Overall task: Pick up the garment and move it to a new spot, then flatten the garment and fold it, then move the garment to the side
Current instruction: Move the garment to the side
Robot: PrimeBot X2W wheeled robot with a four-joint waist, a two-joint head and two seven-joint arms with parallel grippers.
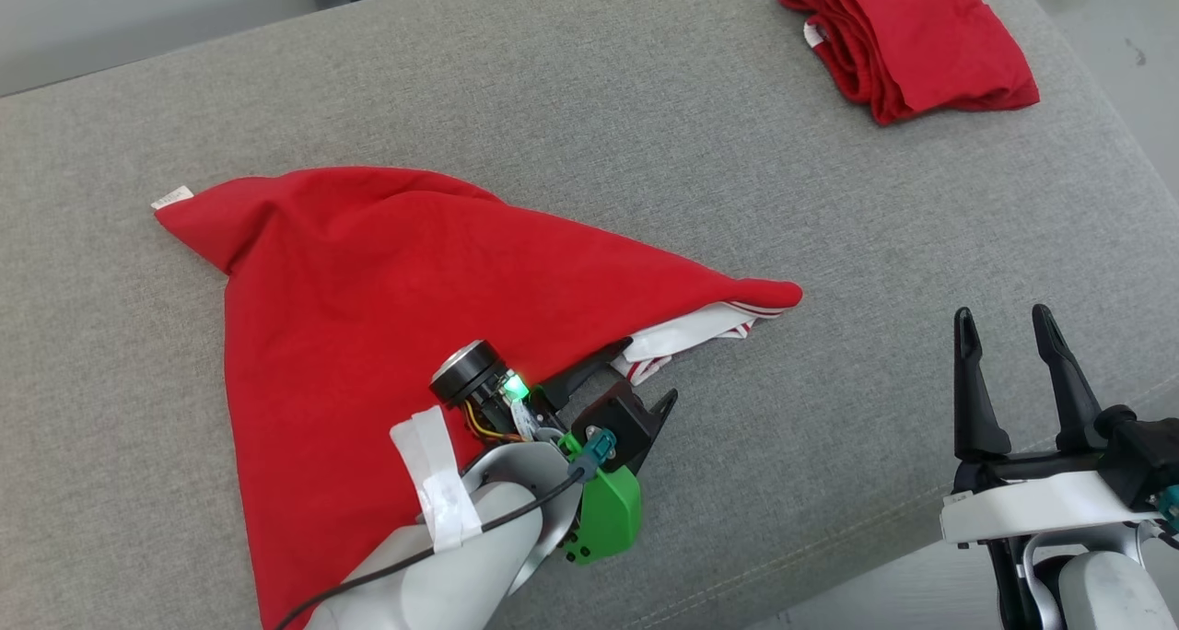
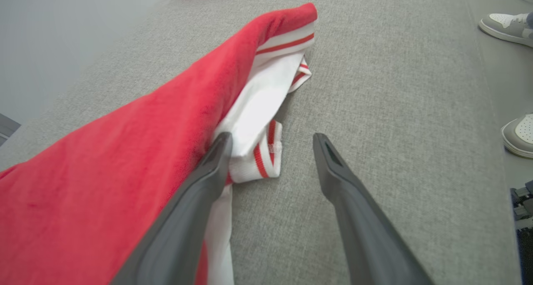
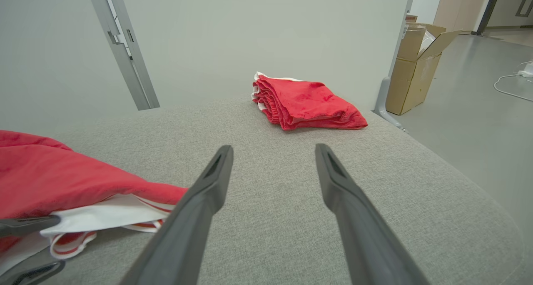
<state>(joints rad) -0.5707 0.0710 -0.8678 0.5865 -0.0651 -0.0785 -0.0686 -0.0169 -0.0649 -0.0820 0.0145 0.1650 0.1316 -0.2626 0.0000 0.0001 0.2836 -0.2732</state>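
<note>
Flattening seems in hand: the loosely spread red fabric garment with white striped trim (image 1: pixel 368 289) lies left on the grey upholstered bench (image 1: pixel 645 105). The left gripper (image 1: pixel 651 367), wide open and empty, has one finger against the near-right hem and should next close on it. The right gripper (image 1: pixel 1002 313) hovers open and empty.

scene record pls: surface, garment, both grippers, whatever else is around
surface: grey cushion
garment: red, white striped trim, spread in a rough triangle, not folded
left gripper: open, fingers at the garment's trim edge, not gripping
right gripper: open, over bare cushion, apart from the garment
also on cushion: folded red pile, far right corner
floor: cardboard box; a person's shoes
</note>
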